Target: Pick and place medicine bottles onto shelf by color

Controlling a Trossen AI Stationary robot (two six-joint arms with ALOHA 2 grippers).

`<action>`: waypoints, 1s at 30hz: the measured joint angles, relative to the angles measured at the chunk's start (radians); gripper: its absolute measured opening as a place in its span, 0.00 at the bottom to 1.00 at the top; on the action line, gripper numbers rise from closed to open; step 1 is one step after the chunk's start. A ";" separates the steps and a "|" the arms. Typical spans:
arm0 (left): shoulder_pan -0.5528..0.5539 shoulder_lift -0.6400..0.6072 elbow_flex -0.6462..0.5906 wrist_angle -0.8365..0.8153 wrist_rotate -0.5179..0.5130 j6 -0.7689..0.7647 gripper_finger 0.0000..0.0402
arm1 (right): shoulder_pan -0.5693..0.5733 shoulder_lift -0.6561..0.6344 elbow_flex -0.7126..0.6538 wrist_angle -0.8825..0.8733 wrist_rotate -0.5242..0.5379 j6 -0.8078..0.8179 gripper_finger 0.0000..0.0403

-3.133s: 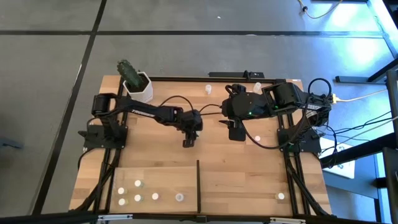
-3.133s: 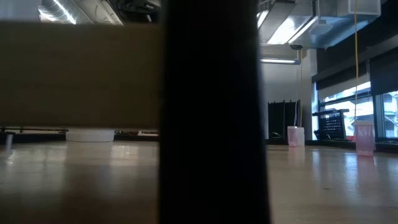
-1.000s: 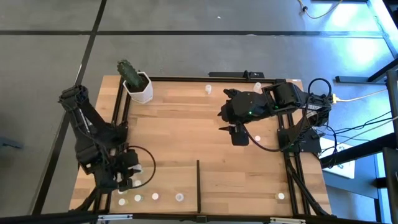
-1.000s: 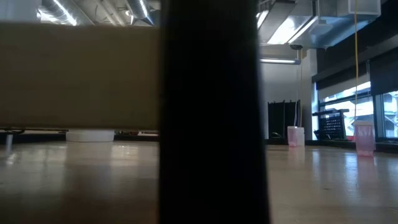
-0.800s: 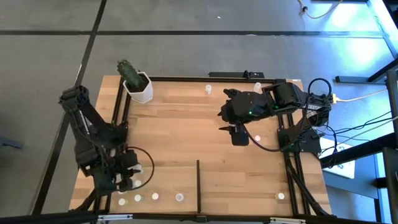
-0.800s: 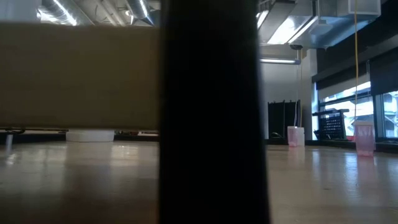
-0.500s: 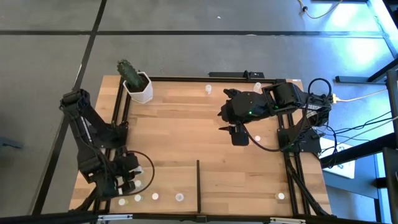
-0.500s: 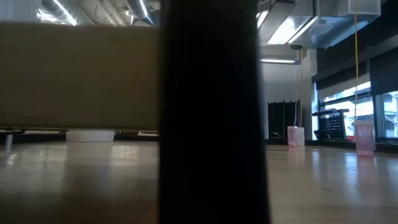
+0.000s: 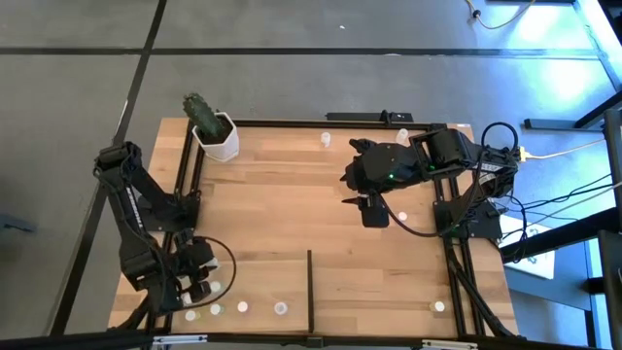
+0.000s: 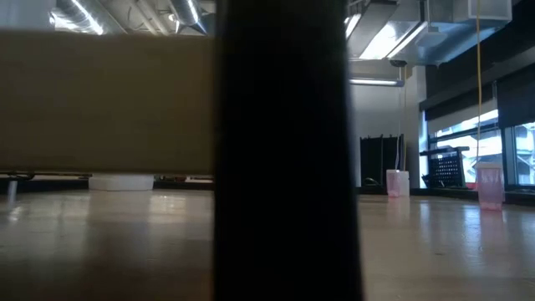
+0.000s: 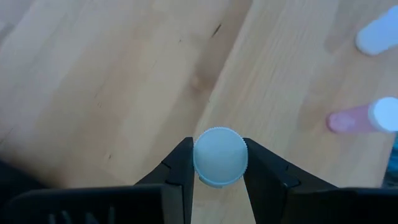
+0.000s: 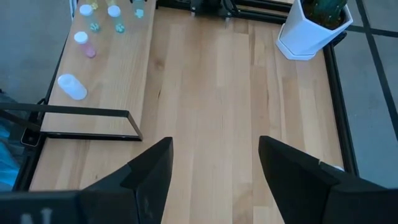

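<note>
One bottle (image 11: 220, 156): your left gripper (image 11: 217, 163) clamps it; over shelf (image 9: 253, 282), near-left corner
Right gripper (image 12: 214, 163): fingers wide, empty; far-right of desk (image 9: 292, 194)

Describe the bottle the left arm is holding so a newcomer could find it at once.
Start at the pale shelf, left of its black divider. Near its left edge, the left end effector grips one bottle; its neighbours stand free.
</note>
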 joint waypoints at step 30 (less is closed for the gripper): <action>-0.002 -0.001 -0.181 0.216 0.012 -0.023 0.24 | 0.000 0.000 0.000 0.000 0.000 0.000 0.59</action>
